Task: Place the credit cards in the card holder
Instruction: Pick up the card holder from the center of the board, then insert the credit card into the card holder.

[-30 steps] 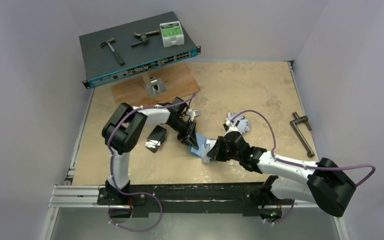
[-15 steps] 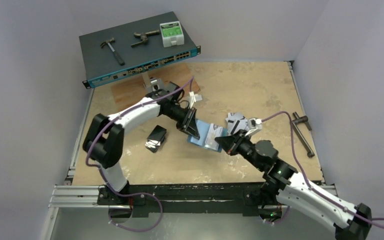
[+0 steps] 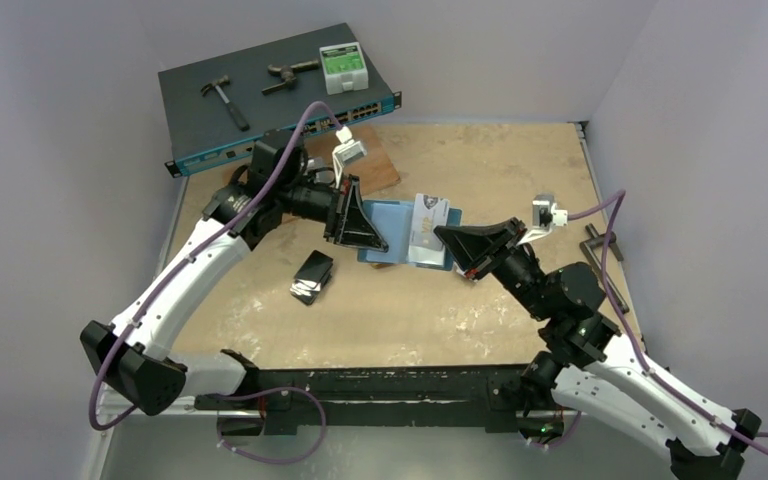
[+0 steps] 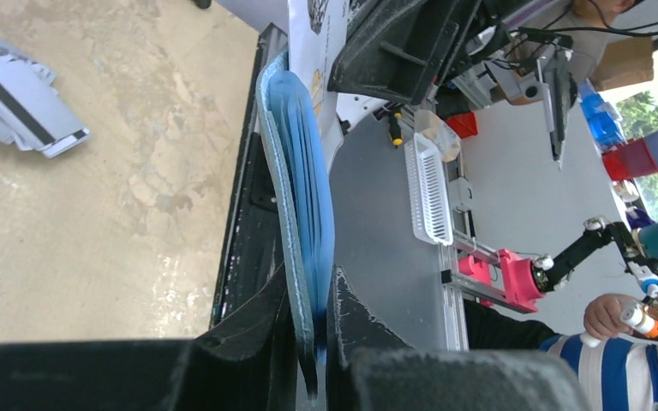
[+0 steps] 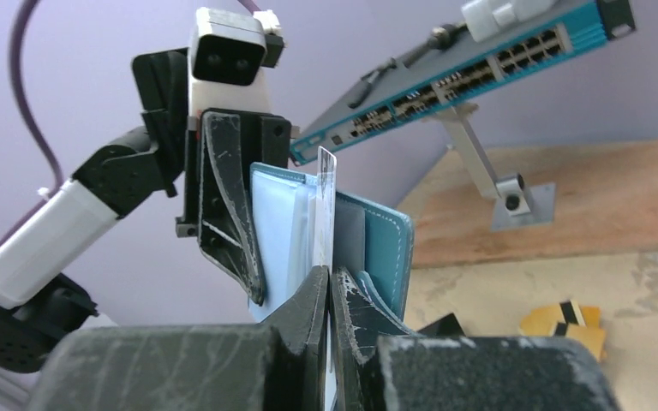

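Card holder higher, in left jaws

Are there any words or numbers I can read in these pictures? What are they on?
No text is readable.
White plastic card by the teal folding card holder: dark logo and gold marks, too blurred.
Grey network switch with a blue front: labels too small.
Green and white box: print too small.

The blue card holder is open and up in the air, its inside showing from above. A white card with dark marks rests against that inside. Grey cards with a dark stripe lie flat below the holder.
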